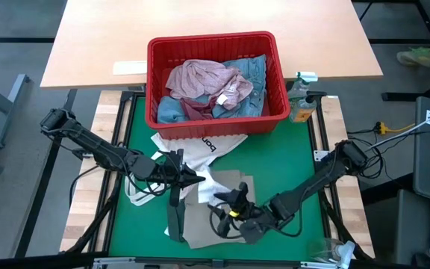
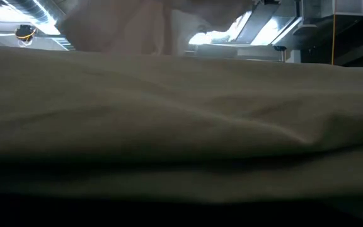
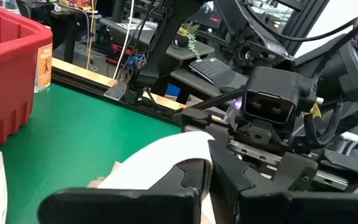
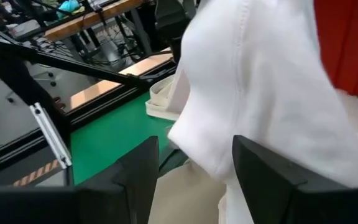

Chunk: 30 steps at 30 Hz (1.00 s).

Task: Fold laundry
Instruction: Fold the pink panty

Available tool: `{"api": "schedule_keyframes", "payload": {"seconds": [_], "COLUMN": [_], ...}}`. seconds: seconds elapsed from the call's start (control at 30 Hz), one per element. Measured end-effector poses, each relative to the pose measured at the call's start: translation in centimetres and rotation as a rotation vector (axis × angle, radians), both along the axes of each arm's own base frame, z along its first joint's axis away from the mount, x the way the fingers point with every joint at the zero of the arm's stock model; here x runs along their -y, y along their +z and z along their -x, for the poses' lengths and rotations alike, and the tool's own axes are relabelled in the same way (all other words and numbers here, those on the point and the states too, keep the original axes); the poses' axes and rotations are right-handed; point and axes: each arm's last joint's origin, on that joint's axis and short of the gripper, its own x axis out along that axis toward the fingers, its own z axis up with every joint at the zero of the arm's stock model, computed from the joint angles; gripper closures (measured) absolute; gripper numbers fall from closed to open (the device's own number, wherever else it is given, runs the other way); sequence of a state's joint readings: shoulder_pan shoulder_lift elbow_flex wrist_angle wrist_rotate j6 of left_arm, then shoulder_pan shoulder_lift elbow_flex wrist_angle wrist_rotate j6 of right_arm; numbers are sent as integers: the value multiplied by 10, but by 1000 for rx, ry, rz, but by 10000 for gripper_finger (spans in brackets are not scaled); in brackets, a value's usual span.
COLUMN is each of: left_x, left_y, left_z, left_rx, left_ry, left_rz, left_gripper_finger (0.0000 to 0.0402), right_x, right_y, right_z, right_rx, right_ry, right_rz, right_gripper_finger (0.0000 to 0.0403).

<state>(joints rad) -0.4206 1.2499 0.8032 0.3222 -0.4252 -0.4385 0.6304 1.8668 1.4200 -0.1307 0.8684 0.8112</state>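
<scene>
**Soft cloth between two arms**

My left jaws (image 1: 198, 178) are pinching together on a limp white cloth (image 1: 219, 181) over the green desk (image 1: 290, 161). My right jaws (image 1: 228, 200) are standing apart beside that cloth, above flat beige trousers (image 1: 200, 220). One rigid red basket (image 1: 216, 48) is holding at least three crumpled garments: a mottled pink top (image 1: 200, 78), pale blue jeans (image 1: 254, 75) and a dark maroon one.

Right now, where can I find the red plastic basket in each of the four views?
High view: the red plastic basket sits top centre, at the far edge of the green mat, holding clothes.
Low view: not in it; beige cloth fills the picture.
Left wrist view: its wall is at the left edge, on the green mat.
Right wrist view: a red strip at the top right, behind white cloth.
Shared landmark: the green mat.
</scene>
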Motion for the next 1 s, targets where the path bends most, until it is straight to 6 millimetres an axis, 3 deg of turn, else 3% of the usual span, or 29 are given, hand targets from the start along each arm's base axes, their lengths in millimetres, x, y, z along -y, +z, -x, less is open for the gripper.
{"api": "schedule_keyframes", "payload": {"seconds": [0.37,0.57,1.0], "left_x": [0,4,70], "left_y": [0,0,4], "left_z": [0,2,43], "left_rx": [0,1,-47], "left_ry": [0,-10,-342], "left_rz": [0,27,315], "left_gripper_finger": [392,392,392], "right_x": [-5,-7,-47], "right_y": [-5,-6,13], "right_z": [4,4,28], "right_rx": [-90,-106,-53], "right_ry": [60,121,246], "right_rz": [270,255,320], "right_gripper_finger": [198,198,198]}}
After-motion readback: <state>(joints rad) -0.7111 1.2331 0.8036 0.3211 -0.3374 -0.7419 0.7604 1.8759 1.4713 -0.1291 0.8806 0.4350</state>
